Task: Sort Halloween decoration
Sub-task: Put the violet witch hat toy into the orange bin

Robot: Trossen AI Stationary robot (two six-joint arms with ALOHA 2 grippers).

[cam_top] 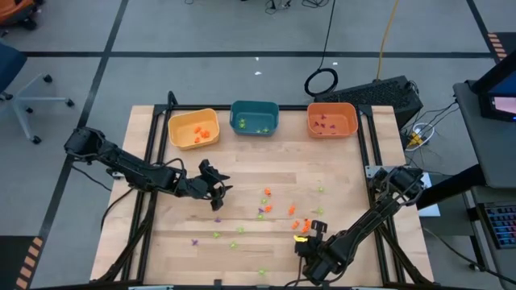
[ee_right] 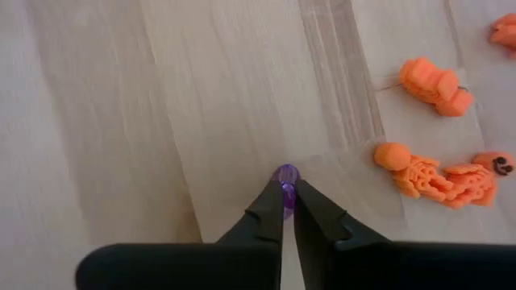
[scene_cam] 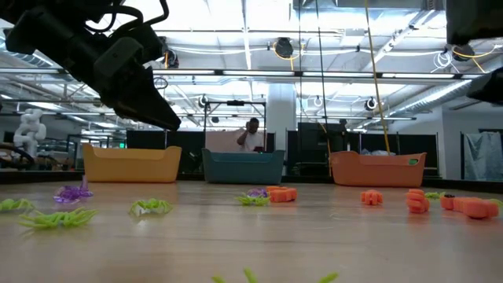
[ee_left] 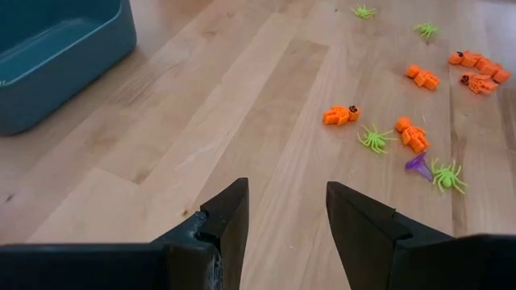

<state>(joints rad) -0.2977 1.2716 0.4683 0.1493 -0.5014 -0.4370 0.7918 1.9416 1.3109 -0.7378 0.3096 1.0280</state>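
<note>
The Halloween decoration is small orange (ee_left: 340, 115), light-green (ee_left: 375, 138) and purple (ee_left: 417, 163) trinkets strewn over the wooden table (cam_top: 242, 209). My right gripper (cam_top: 305, 242) stands near the table's near right part, pointing steeply down, shut on a tiny purple trinket (ee_right: 286, 173). Orange trinkets (ee_right: 431, 176) lie close beside it. My left gripper (cam_top: 216, 189) hovers open over bare wood left of the middle, with nothing between its fingers (ee_left: 230, 213). My right gripper pinches the purple trinket (ee_right: 287, 179) between its two fingertips, only at their free ends. The fingers come from above, slanting down. A small purple knob pokes out past the tips. I cannot tell whether it is lifted off the wood.
A yellow bin (cam_top: 193, 129), a teal bin (cam_top: 255, 118) and an orange bin (cam_top: 331, 119) stand in a row along the far edge, each with a few trinkets inside. Bare wood lies between the bins and the scattered trinkets.
</note>
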